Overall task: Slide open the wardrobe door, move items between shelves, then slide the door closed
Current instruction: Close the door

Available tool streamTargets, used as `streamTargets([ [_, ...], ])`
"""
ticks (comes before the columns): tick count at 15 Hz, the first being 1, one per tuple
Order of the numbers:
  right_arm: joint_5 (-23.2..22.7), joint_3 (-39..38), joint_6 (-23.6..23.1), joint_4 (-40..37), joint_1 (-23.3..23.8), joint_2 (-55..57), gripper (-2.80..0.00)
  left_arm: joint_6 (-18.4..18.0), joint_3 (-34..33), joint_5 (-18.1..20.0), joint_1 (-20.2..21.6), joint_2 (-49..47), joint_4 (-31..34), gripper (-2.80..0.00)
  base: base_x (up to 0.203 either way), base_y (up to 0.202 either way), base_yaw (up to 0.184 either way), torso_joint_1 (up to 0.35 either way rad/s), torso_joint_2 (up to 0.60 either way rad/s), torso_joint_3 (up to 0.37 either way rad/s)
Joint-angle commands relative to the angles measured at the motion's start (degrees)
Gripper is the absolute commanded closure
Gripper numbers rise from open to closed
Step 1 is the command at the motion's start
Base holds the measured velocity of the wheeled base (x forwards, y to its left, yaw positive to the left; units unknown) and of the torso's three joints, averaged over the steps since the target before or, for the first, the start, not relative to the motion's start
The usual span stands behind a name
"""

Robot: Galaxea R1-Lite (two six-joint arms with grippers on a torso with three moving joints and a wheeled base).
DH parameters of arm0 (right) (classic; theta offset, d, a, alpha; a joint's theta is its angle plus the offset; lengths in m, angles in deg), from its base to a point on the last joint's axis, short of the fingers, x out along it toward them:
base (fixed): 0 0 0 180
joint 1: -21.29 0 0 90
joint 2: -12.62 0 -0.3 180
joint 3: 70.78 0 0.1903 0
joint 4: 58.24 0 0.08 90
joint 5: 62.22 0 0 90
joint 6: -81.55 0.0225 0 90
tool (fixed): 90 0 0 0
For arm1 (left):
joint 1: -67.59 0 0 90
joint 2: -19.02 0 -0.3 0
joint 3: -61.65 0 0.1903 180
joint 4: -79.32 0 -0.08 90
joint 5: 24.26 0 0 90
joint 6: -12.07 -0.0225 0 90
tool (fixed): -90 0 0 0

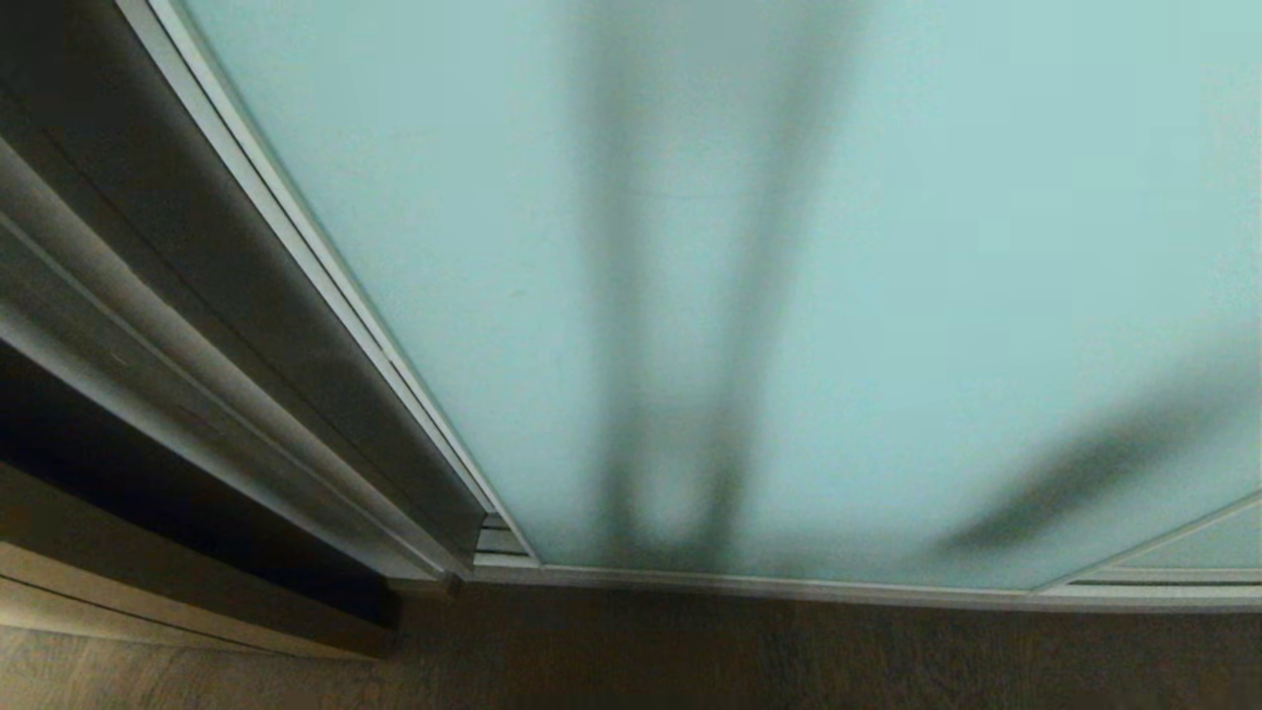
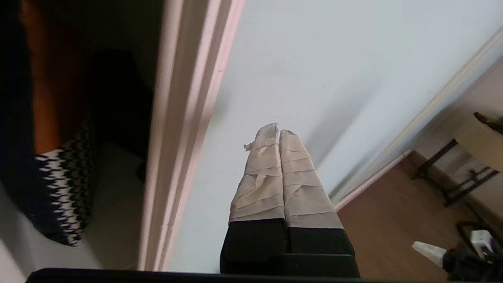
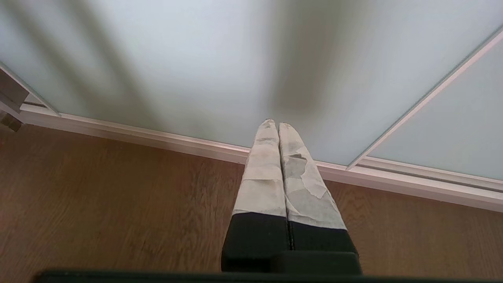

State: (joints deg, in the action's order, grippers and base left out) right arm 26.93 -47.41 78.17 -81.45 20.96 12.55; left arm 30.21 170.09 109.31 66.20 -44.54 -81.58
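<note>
- The sliding wardrobe door [image 1: 887, 247], a frosted pale blue-green glass panel in a thin silver-white frame, fills most of the head view; neither arm shows there, only soft dark shadows cast on the glass.
- Along the panel's left edge runs its metal frame [image 1: 325, 256], and left of that the wardrobe stands open as a dark gap.
- At the foot of the panel lies the ribbed floor track [image 1: 498, 540], with brown wooden floor [image 1: 789, 651] in front of it.
- In the left wrist view, the left gripper [image 2: 278, 135] points at the glass close to the door's frame edge; its two tape-wrapped fingers [image 2: 261, 177] are pressed together with nothing between them. Whether the tips touch the glass cannot be told.
- Beyond the frame in that view, inside the open wardrobe, the houndstooth bag [image 2: 65, 184] rests on a white shelf [image 2: 114, 204], its orange-brown inside [image 2: 41, 98] facing out.
- A dark shape behind that bag is too dim to identify.
- In the right wrist view, the right gripper [image 3: 278, 125] hangs low over the wooden floor, pointing toward the bottom rail of the door, apart from it; its taped fingers are likewise clenched on nothing.
- To the right of that gripper a second glass panel [image 3: 452, 129] overlaps the first behind a thin frame strip.
</note>
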Motion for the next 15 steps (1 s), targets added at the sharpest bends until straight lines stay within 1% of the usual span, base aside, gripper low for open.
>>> streamTargets([
  [1,-0.03,0.00,-0.05,0.02,-0.02,-0.10,0.00,0.39,0.00,0.29,-2.13,-1.17,-0.14,0.00,0.000,0.000,0.000,0.000,0.00,0.000],
  [3,-0.03,-0.03,-0.05,0.02,-0.02,-0.10,0.00,0.07,0.21,0.13,-3.65,-2.81,-0.48,0.00,0.000,0.000,0.000,0.000,0.00,0.000],
  [7,-0.03,0.00,-0.05,0.02,-0.02,-0.10,0.00,-0.02,-0.05,-0.79,-4.06,-6.84,-3.26,0.00,0.000,0.000,0.000,0.000,0.00,0.000],
  [11,-0.03,0.00,-0.05,0.02,-0.02,-0.10,0.00,-0.13,0.28,-7.87,-4.05,-10.58,-8.46,0.00,0.000,0.000,0.000,0.000,0.00,0.000],
  [12,-0.03,0.00,-0.05,0.02,-0.02,-0.02,0.00,-0.13,0.35,-8.82,-4.05,-10.86,-8.74,0.00,0.000,0.000,0.000,0.000,0.00,0.000],
  [15,-0.03,0.00,-0.05,0.02,-0.02,-0.10,0.00,-0.13,1.45,-9.24,-4.05,-10.32,-8.83,0.00,0.000,0.000,0.000,0.000,0.00,0.000],
])
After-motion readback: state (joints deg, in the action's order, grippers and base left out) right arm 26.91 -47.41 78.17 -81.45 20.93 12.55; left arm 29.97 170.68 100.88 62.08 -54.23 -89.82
